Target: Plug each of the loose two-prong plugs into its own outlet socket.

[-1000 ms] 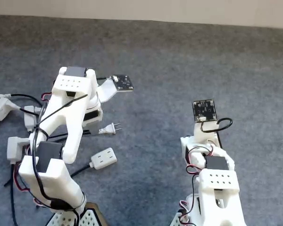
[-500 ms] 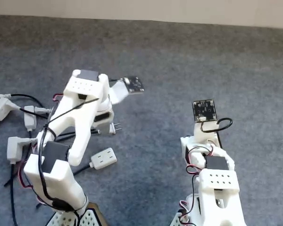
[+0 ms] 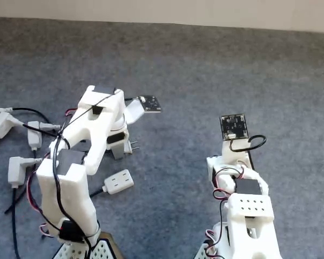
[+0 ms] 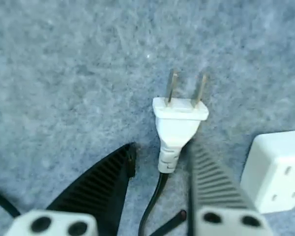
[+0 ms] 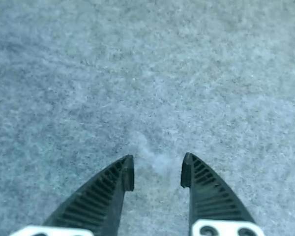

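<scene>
Two end effectors, both with fingers spread. Left end effector point(image 4: 161, 147): hangs low over the grey table point(image 3: 205, 65), left of centre in the high view. Straddles the cord end of a white two-prong plug point(image 4: 180, 115) without clamping it, one finger just beside the plug's neck and the other a little apart. Plug flat on the table, prongs pointing away from the left arm point(image 3: 94, 129) and toward the right of the high view, black cord point(image 4: 152, 206) trailing back under the wrist. Near the plug, lower in the high view, a white outlet socket point(image 3: 119, 181) on a dark cord of its own, slots facing up. Right end effector point(image 5: 156, 169): over bare table, holding nothing, on the right arm point(image 3: 243, 199) at the lower right of the high view. Near the left edge, three more white pieces point(image 3: 16, 168) among black cords; cannot tell plug from socket there.
</scene>
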Controlling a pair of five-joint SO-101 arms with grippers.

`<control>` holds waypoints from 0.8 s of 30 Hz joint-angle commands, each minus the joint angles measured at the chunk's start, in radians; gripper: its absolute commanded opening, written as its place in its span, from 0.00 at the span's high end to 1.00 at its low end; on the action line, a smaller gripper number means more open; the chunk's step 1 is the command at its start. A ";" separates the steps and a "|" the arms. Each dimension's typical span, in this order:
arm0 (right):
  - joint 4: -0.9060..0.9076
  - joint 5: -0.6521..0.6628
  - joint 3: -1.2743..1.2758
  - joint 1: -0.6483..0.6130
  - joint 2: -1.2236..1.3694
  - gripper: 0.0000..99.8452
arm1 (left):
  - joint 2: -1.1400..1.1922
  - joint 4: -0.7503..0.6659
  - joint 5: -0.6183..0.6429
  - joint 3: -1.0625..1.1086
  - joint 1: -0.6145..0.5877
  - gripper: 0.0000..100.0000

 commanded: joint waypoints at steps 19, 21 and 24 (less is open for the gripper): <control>0.403 0.015 -0.415 0.381 -0.024 0.84 | -0.153 0.451 0.190 -0.406 0.484 1.00; 0.407 0.035 -0.466 0.498 -0.024 0.84 | -0.160 0.451 0.227 -0.406 0.576 1.00; 0.407 0.089 -0.489 0.622 -0.024 0.84 | -0.165 0.451 0.255 -0.404 0.693 0.99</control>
